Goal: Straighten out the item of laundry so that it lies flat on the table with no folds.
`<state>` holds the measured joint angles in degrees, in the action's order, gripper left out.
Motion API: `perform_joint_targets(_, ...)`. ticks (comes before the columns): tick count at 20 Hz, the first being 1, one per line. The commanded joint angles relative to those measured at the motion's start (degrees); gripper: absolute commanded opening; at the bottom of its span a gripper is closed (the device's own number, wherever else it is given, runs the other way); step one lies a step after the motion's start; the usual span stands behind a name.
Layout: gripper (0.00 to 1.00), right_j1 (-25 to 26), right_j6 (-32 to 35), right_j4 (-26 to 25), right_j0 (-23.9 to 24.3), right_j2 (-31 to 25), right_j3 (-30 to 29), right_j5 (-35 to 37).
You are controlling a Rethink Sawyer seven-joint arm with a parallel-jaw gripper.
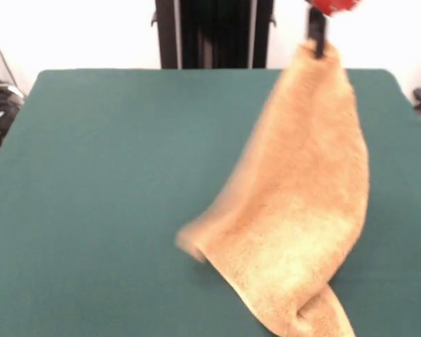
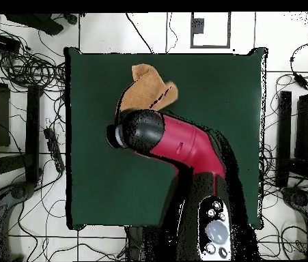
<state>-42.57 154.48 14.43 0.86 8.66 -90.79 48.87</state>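
The orange-tan towel point(image 1: 302, 210) hangs by one corner from my gripper point(image 1: 318, 46) at the top right of the front view. It drapes down in a long cone. Its lower end rests folded on the green table point(image 1: 98, 175) near the front edge. The gripper is shut on the towel's top corner, held well above the table. In the overhead view the towel point(image 2: 146, 89) shows bunched beyond the arm's black and red wrist point(image 2: 139, 131), which hides the gripper.
The robot's black pedestal point(image 1: 214, 34) stands at the table's far edge. Cables and dark equipment point(image 2: 20, 136) lie on the floor around the table. The red arm point(image 2: 190, 147) reaches across the table from its base.
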Motion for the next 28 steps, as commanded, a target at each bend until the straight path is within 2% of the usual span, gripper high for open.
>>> perform_joint_targets(1,0.0,-2.6,7.5,-6.8,0.3,8.8,-3.5,8.5)
perform_joint_targets(3,0.0,-2.9,3.9,-9.7,1.7,9.7,-3.5,7.0)
perform_joint_targets(7,0.0,-2.8,-2.1,-14.8,5.0,10.3,-0.2,7.6)
perform_joint_targets(10,0.0,-3.1,-6.3,-16.6,8.7,8.7,0.8,7.5)
perform_joint_targets(13,0.0,-1.9,-8.3,-20.5,11.5,8.1,1.9,3.3)
perform_joint_targets(17,0.0,4.5,-18.6,-23.5,21.1,-1.5,3.4,-8.2)
perform_joint_targets(19,0.0,7.7,-27.6,-21.3,28.5,-10.8,2.7,-9.7)
perform_joint_targets(21,0.0,12.7,-37.5,-19.9,37.7,-22.8,1.5,-15.3)
perform_joint_targets(24,0.0,18.4,-37.0,-24.6,40.3,-26.8,5.5,-19.0)
perform_joint_targets(28,0.0,20.3,-30.8,-28.8,37.6,-23.5,10.0,-16.8)
